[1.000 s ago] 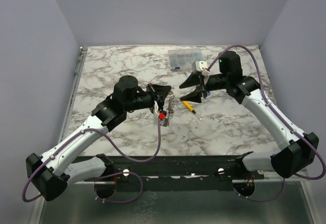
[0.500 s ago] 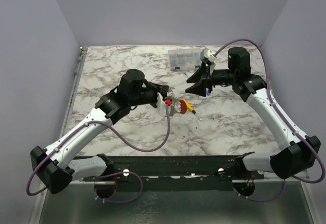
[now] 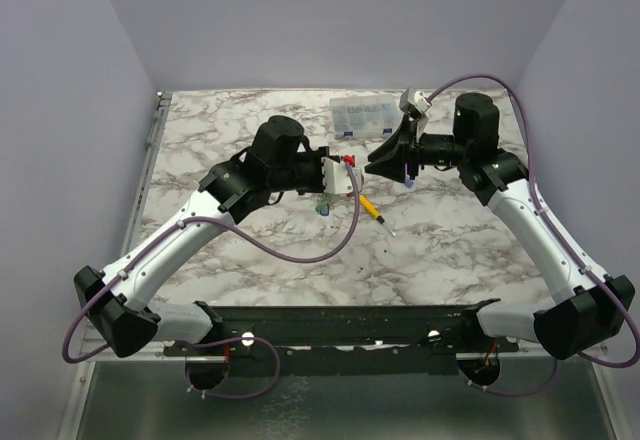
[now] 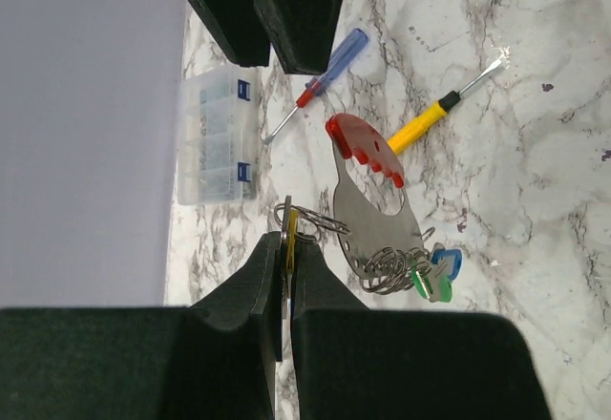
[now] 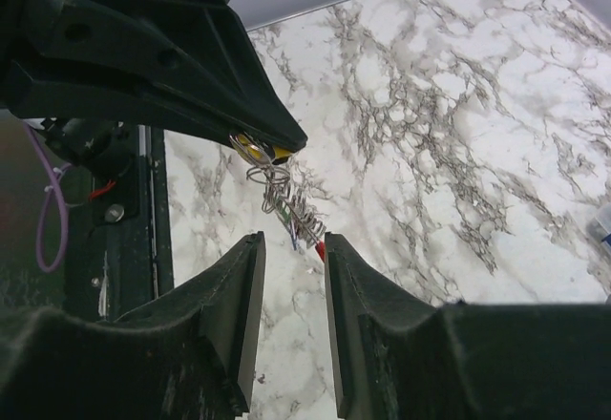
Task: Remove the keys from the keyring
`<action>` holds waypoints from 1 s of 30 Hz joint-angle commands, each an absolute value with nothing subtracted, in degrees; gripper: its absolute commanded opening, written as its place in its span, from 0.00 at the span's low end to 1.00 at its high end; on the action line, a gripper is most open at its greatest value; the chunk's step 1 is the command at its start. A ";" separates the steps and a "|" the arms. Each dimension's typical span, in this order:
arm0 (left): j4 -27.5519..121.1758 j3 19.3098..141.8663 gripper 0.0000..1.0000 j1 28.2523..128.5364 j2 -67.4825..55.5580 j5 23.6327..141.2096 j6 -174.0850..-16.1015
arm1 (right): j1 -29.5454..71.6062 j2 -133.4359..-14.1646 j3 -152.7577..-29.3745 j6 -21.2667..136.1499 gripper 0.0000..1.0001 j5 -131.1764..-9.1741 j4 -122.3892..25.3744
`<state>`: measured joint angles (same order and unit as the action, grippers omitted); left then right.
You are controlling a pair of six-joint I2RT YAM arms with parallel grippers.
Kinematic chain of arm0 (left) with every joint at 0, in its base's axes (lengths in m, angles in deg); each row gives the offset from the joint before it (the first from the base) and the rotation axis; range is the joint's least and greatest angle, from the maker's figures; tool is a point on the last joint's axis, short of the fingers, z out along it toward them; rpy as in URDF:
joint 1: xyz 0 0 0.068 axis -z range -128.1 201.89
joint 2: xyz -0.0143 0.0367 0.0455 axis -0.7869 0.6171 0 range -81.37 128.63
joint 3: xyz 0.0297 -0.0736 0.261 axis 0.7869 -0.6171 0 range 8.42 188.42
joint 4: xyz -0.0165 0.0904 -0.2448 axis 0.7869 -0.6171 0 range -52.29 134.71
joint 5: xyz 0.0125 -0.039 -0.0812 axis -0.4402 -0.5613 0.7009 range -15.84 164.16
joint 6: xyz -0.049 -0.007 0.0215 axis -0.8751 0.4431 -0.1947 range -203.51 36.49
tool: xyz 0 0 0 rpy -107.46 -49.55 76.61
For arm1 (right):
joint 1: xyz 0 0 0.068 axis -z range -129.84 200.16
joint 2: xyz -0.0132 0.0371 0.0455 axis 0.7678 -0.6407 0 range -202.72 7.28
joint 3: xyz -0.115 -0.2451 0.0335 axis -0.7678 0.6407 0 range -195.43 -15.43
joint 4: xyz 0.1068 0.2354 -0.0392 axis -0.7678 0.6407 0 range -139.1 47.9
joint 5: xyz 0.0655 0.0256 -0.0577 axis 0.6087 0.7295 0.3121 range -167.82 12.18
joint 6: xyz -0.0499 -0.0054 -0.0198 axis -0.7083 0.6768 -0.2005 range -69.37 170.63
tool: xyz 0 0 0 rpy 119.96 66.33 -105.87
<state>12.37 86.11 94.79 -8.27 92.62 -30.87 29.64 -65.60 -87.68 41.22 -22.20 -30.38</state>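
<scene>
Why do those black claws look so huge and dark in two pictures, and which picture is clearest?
Top view, the clearest: evenly lit, sharp across the marble table. Left wrist view: the left gripper sits right at the lens, so it looms flat black, while the keys beyond are crisp. Right wrist view: the right gripper looms likewise; the keys look small and smeary.

Three keys [image 4: 431,282]: yellow, green, blue. One keyring [image 4: 382,227]. Two screwdrivers [image 4: 420,126]: yellow-handled, red-and-blue-handled. One clear parts box [image 4: 215,134].
</scene>
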 commanded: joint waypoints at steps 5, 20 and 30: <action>8.22 94.38 0.00 96.13 -3.05 86.56 -46.28 | 29.86 -64.87 -83.78 49.33 0.38 -23.43 -37.45; 7.49 98.29 0.00 96.98 0.53 85.43 -52.46 | 27.61 -66.01 -81.07 53.50 0.43 -24.59 -43.93; 7.62 99.81 0.00 97.02 1.40 85.55 -53.63 | 25.61 -68.17 -81.06 53.09 0.43 -25.02 -44.71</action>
<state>6.84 97.15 96.67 1.31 86.45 -52.09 26.45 -67.44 -81.78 52.58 -23.49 -43.10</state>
